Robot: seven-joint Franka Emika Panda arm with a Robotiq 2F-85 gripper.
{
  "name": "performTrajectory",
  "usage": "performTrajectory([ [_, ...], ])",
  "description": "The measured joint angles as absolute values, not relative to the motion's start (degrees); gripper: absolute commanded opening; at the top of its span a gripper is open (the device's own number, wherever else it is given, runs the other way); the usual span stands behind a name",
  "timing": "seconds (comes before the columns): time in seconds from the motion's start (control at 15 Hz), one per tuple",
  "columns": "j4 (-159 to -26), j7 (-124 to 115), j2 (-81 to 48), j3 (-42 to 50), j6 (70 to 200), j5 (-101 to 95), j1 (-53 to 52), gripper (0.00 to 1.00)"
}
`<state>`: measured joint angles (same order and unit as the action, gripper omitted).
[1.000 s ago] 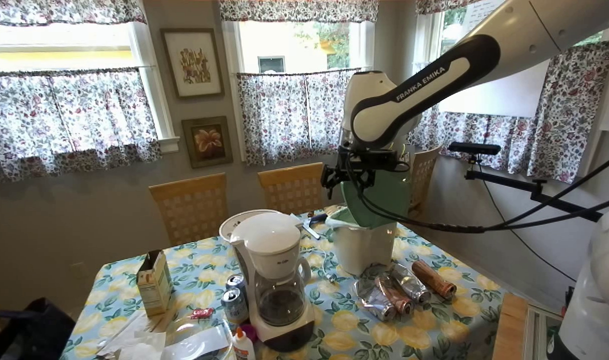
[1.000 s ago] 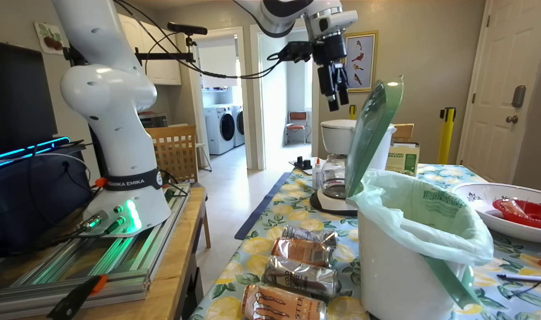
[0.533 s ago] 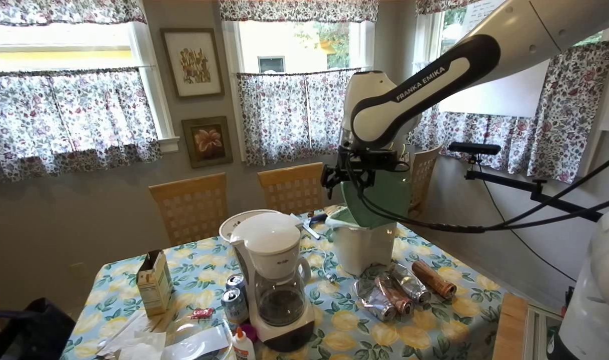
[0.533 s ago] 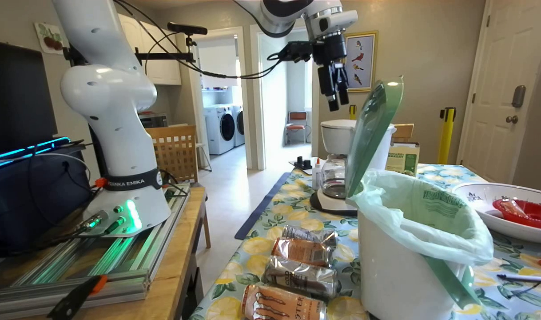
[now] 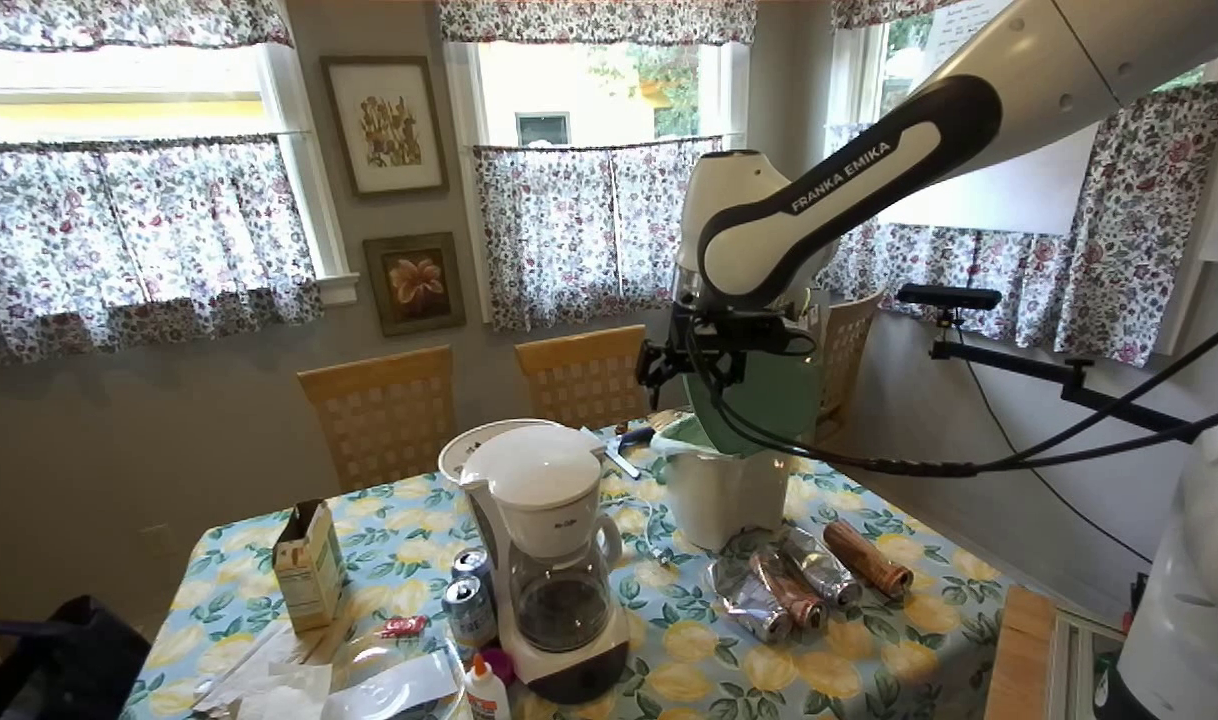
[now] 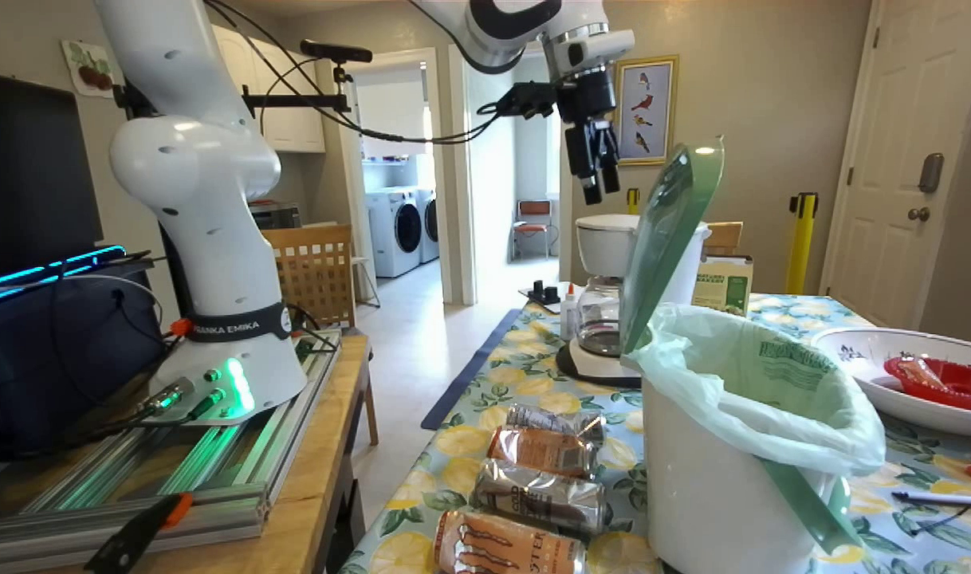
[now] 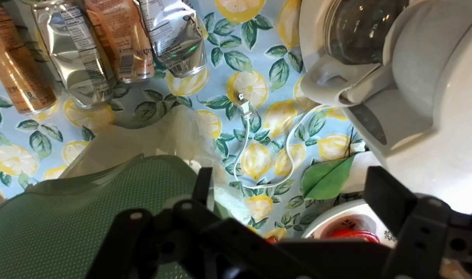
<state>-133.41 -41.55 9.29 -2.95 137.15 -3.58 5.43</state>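
Note:
My gripper [image 7: 292,178] hangs open above the table, its fingers wide apart with nothing between them. In an exterior view the gripper [image 6: 601,191] is beside the raised green lid [image 6: 670,239] of a white bin [image 6: 725,478]. A pale green bag lines this bin. In the wrist view the green lid [image 7: 104,217] fills the lower left, under one finger. A white coffee maker [image 5: 544,500] stands on the table near the bin. Several crushed cans [image 6: 537,494] lie beside the bin, silver and orange. A white bowl [image 7: 325,221] with something red inside shows below the other finger.
In an exterior view, a carton [image 5: 307,570], two upright cans [image 5: 469,605], a glue bottle [image 5: 485,690] and a clear container [image 5: 389,690] sit around the coffee maker. A white cord [image 7: 238,162] lies on the lemon-print cloth. The arm's cables [image 5: 929,465] hang past the bin.
Over the last half second my arm and gripper have come down a little and shifted slightly sideways, leftward in both exterior views. The bin, lid and cans have stayed put.

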Motion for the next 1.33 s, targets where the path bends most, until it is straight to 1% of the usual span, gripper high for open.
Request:
performTrajectory([
  [0.4,-139.83,-49.61,9.19,-7.46,140.32,-3.65,1.27,1.0],
  [0.73,-146.58,-53.95,10.0,-8.65,141.87,-3.56,-0.64,1.0],
  [1.0,-151.83,-54.0,10.47,-8.43,147.98,-6.0,0.15,1.0],
  [1.33,-154.43,-50.57,10.31,-7.1,155.04,-12.55,3.33,1.0],
])
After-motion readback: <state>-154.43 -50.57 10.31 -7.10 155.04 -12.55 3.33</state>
